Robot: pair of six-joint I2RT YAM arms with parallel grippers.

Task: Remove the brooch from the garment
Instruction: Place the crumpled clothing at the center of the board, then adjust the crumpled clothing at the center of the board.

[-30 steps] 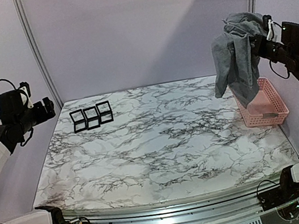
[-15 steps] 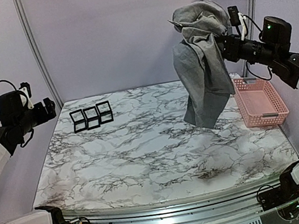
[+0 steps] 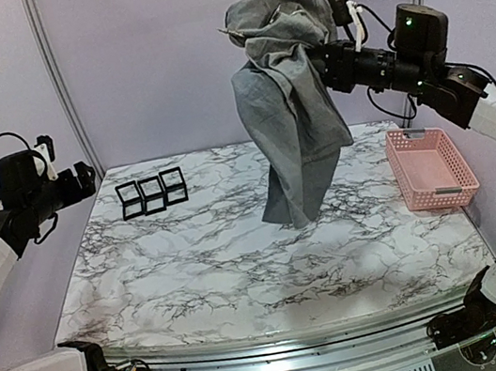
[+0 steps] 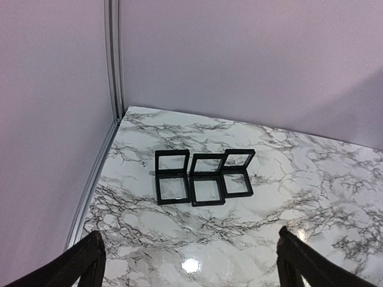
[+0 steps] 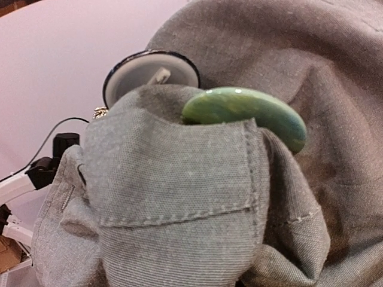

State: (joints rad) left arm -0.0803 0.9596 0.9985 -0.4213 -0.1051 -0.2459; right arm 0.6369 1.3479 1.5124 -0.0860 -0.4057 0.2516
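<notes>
The grey garment [image 3: 288, 93] hangs bunched from my right gripper [image 3: 320, 55], high above the back middle of the table, its lower end just above the marble. The gripper is shut on the cloth, and folds cover its fingertips in both views. In the right wrist view the garment [image 5: 179, 203] fills most of the frame. A green oval piece that looks like the brooch [image 5: 245, 113] lies on it, next to a round white disc with a dark rim [image 5: 149, 75]. My left gripper [image 3: 83, 178] is raised at the far left, open and empty, also visible as the left gripper [image 4: 190, 269].
Three black-framed display boxes [image 3: 152, 193] stand open in a row at the back left of the marble table [image 3: 242, 263]; the boxes [image 4: 203, 177] lie ahead of my left gripper. A pink basket [image 3: 432, 169] sits at the right edge.
My right arm has swung the garment up and to the left, from over the pink basket to above the back middle of the table. The left arm has not moved.
</notes>
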